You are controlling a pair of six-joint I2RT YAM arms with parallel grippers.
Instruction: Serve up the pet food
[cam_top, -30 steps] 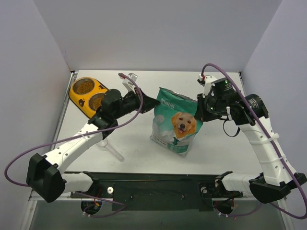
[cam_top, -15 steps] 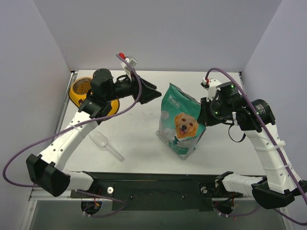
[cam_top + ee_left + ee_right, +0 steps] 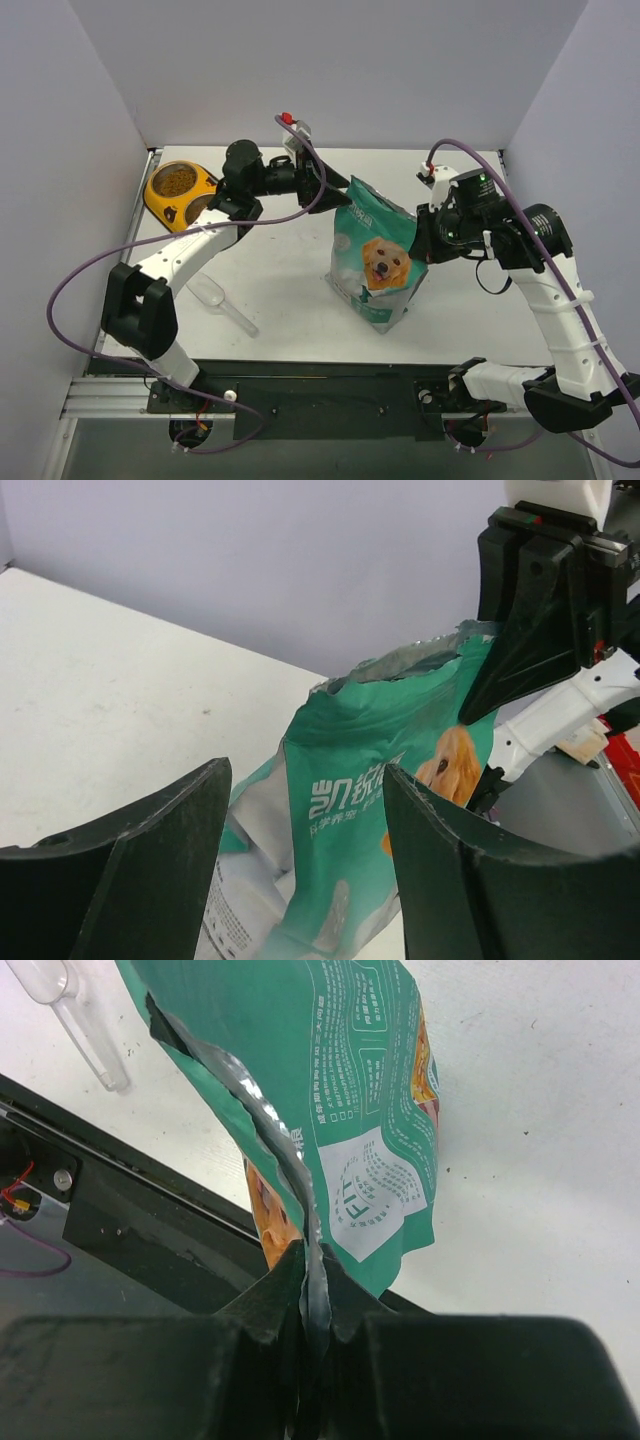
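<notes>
The teal-and-white pouch (image 3: pixel 374 258) with the dog's face stands upright mid-table, its torn top open. My right gripper (image 3: pixel 424 236) is shut on the pouch's top right edge; in the right wrist view the silver torn edge of the pouch (image 3: pixel 340 1090) is pinched in the gripper (image 3: pixel 312 1270). My left gripper (image 3: pixel 336 189) hovers open just left of the pouch's top, touching nothing. In the left wrist view the pouch (image 3: pixel 370 780) shows beyond the gripper (image 3: pixel 305 772). Brown pet food (image 3: pixel 175 181) lies in the feeder's bowls. Any inside the pouch is hidden.
The yellow double-bowl feeder (image 3: pixel 157 203) sits at the back left, partly behind my left arm. A clear plastic scoop (image 3: pixel 214 298) lies on the table near the front left, and the scoop (image 3: pixel 70 1000) also shows in the right wrist view. White walls enclose the table.
My left gripper opened and its arm swung up and right toward the pouch's top. The right gripper shifted the pouch a little rightward.
</notes>
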